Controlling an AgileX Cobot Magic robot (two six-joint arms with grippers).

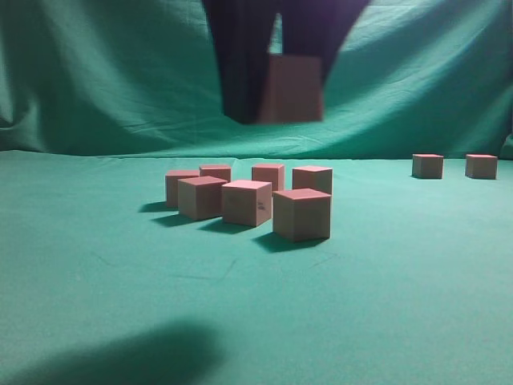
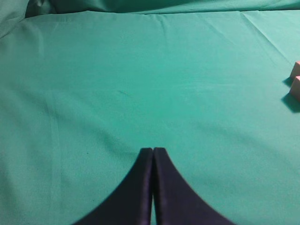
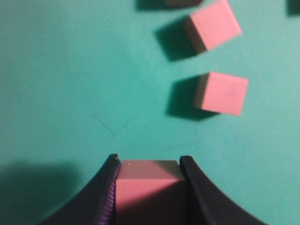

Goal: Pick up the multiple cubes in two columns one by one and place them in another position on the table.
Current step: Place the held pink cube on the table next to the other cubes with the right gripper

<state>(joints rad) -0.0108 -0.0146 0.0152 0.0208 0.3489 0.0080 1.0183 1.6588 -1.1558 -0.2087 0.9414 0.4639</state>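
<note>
My right gripper [image 1: 274,76] hangs high over the middle of the table [image 1: 96,273], shut on one reddish-pink cube [image 1: 295,90]. In the right wrist view the same cube [image 3: 149,187] fills the gap of the right gripper [image 3: 149,161], and three loose cubes [image 3: 213,24] [image 3: 222,93] lie on the cloth below. Several cubes stand in two columns under the raised one, the nearest cube [image 1: 302,214] in front. Two more cubes [image 1: 427,165] [image 1: 481,166] sit apart at the far right. My left gripper [image 2: 153,151] is shut and empty above bare cloth.
A wrinkled green backdrop [image 1: 96,72] rises behind the table. At the right edge of the left wrist view, parts of two cubes [image 2: 296,69] [image 2: 296,88] show. A broad shadow [image 1: 120,353] lies on the near left cloth.
</note>
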